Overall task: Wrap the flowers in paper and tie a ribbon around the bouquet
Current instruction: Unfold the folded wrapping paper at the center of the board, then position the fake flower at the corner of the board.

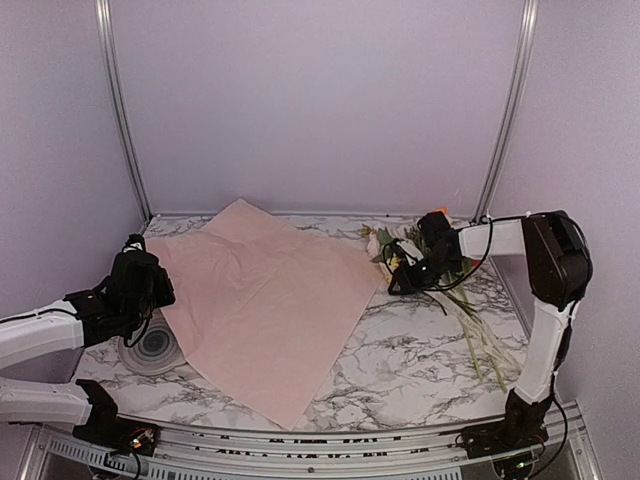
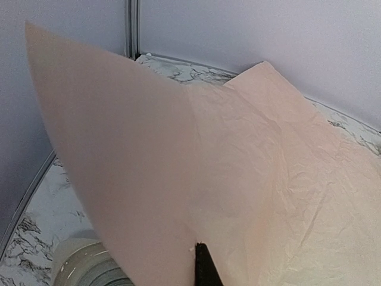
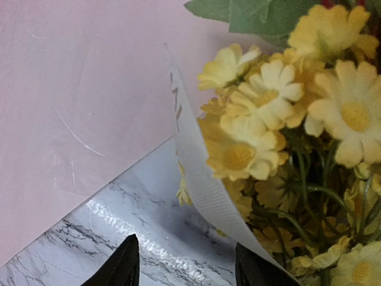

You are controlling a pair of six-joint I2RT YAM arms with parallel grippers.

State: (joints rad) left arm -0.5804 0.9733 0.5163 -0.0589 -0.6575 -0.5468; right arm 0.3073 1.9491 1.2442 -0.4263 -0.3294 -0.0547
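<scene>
The pale pink paper [image 1: 270,300] lies spread over the middle of the marble table. My left gripper [image 1: 148,285] is shut on its left corner, and in the left wrist view that corner [image 2: 119,161] stands lifted above the pinching jaws [image 2: 201,250]. The flowers [image 1: 395,245] lie at the back right, their green stems [image 1: 478,338] trailing toward the near right. My right gripper [image 1: 402,280] hovers at the blossoms. Its jaws [image 3: 187,271] are open over bare marble, with yellow daisies [image 3: 280,119] to their right. The cream-white ribbon [image 3: 202,185] drapes down against the right finger [image 3: 256,268].
A round grey ringed disc [image 1: 152,345] sits partly under the paper's left edge, just below my left gripper. Walls and metal posts [image 1: 505,120] close in the back and sides. The paper's edge [image 3: 89,119] lies just left of the blossoms.
</scene>
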